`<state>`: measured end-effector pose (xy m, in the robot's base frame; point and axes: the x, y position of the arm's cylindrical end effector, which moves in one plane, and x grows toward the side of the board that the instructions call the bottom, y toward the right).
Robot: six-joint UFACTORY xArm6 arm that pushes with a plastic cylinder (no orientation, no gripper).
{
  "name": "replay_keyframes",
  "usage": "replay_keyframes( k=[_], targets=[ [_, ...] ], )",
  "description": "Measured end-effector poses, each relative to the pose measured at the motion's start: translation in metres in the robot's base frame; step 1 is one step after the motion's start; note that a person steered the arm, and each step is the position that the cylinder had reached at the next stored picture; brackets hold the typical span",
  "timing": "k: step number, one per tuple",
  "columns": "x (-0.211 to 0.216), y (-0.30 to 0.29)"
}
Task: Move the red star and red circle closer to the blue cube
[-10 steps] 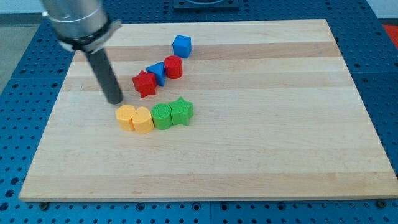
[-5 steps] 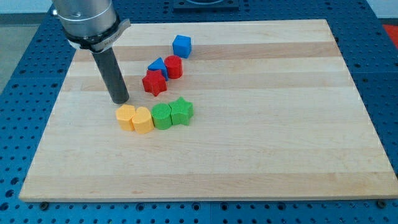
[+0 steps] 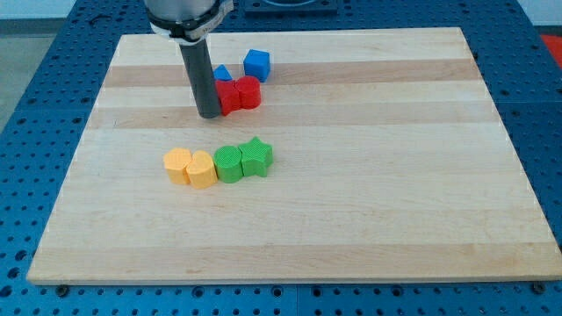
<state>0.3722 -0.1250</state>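
The blue cube [image 3: 256,64] sits near the view's top centre of the wooden board [image 3: 369,175]. The red circle [image 3: 248,91] lies just below it with a small gap between them. The red star [image 3: 230,96] touches the circle's left side. My tip [image 3: 209,114] stands against the red star's left side, and the rod hides part of it. A blue triangular block [image 3: 223,74] peeks out behind the rod, left of the blue cube.
A row of four blocks lies lower left of centre: a yellow block [image 3: 177,165], a yellow heart-like block [image 3: 200,169], a green block [image 3: 228,164] and a green star [image 3: 255,156]. The board rests on a blue perforated table [image 3: 35,105].
My tip has moved right and up the view, pushing the red star against the red circle. The blue triangle has shifted up towards the blue cube.
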Motion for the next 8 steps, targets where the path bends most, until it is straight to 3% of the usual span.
replay_keyframes(
  k=[2,4,6,8],
  targets=[
    [-0.001,0.008],
    [-0.001,0.051],
    [-0.002,0.034],
    [-0.035,0.034]
  ],
)
